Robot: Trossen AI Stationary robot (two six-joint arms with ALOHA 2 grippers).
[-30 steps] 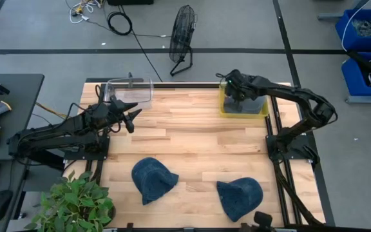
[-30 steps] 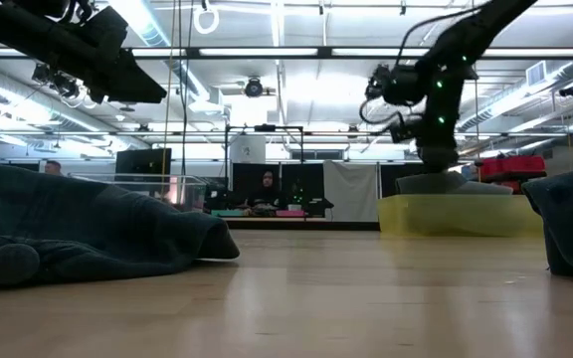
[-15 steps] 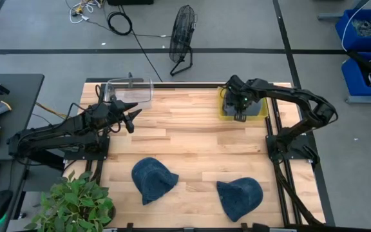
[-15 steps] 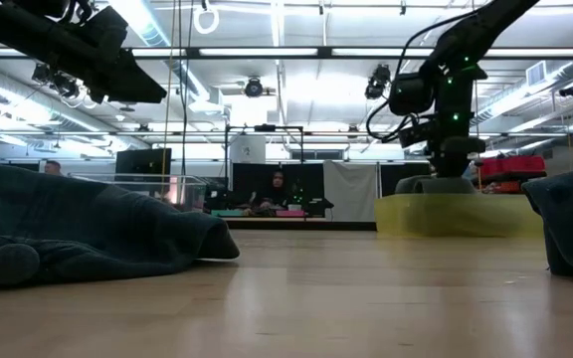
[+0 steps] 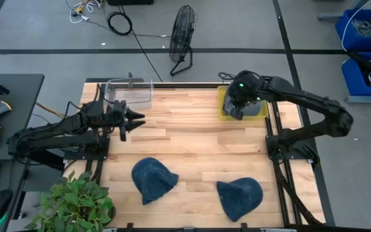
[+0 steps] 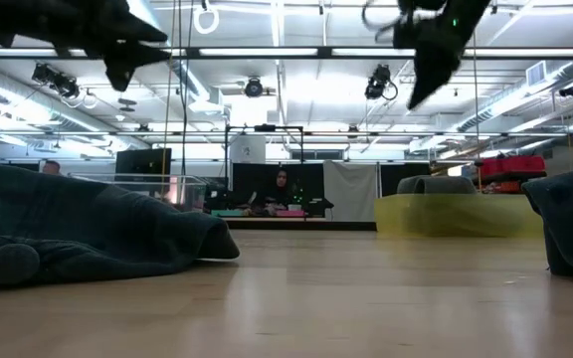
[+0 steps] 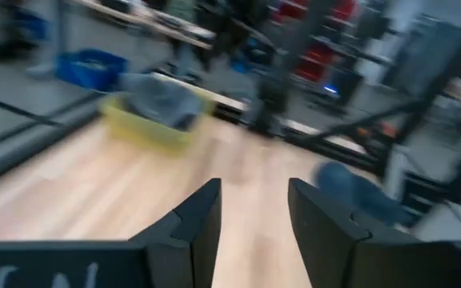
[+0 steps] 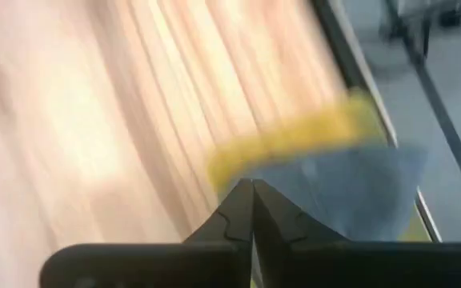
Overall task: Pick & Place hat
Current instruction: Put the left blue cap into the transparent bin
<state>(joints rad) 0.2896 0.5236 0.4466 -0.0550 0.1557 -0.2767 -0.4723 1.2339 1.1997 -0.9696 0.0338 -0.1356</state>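
Wood table [image 5: 192, 138]: yellow bin [image 5: 225, 111] holds hat [image 5: 255, 107] (prob. denim); right jaws closed empty, left jaws apart.

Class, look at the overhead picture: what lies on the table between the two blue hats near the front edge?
Nothing. In the high view only bare wooden table shows between the left hat and the right hat; they lie apart, not touching.

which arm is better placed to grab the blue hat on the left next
Left, probably. The left gripper hangs open on the same side as the blue denim hat, with bare wood between. The right gripper, shut, is over the yellow bin at the far corner.
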